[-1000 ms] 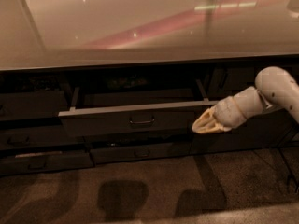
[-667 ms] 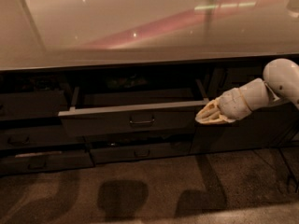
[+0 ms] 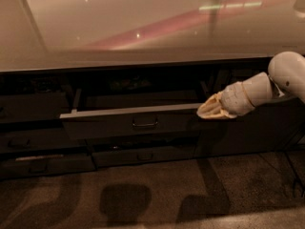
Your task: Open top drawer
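Observation:
The top drawer (image 3: 128,120) stands pulled out from under the counter, a wide dark front with a small central pull (image 3: 145,124) and a pale top edge and side rails. My gripper (image 3: 209,109) is at the drawer's right end, beside its top right corner, at the tip of the white arm (image 3: 267,87) that comes in from the right. The gripper is apart from the central pull.
A glossy pale countertop (image 3: 143,27) overhangs the drawers. A slimmer lower drawer (image 3: 143,155) with a like pull sits below. More dark drawer fronts (image 3: 33,147) lie at the left. A dark cabinet front (image 3: 257,128) is at the right. Speckled floor (image 3: 152,199) lies in front.
My gripper and arm have risen and drawn a little to the right, from beside the drawer front up to its top right corner. The drawer stays open as before.

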Robot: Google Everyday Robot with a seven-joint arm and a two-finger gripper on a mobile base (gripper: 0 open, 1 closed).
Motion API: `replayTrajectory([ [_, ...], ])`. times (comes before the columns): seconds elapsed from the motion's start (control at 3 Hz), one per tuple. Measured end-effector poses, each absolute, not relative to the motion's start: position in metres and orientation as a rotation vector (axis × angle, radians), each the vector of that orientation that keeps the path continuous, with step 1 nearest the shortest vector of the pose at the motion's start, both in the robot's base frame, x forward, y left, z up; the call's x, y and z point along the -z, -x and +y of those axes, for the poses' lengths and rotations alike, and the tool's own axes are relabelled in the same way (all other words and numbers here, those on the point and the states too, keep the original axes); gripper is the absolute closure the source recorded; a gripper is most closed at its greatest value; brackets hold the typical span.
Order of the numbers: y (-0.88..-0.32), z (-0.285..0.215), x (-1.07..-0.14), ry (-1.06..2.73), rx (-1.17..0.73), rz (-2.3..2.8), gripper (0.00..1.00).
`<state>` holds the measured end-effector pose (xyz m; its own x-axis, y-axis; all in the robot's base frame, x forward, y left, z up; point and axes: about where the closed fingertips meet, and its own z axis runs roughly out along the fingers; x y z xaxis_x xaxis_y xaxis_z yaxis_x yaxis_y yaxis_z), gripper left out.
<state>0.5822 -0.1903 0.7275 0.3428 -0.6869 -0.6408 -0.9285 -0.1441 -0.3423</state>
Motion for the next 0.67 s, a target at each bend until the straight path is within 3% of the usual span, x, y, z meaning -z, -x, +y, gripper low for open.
replayTrajectory([
  [0.67,-0.5923,-0.1830,-0.7511,1.885,-0.346,1.440,1.00],
])
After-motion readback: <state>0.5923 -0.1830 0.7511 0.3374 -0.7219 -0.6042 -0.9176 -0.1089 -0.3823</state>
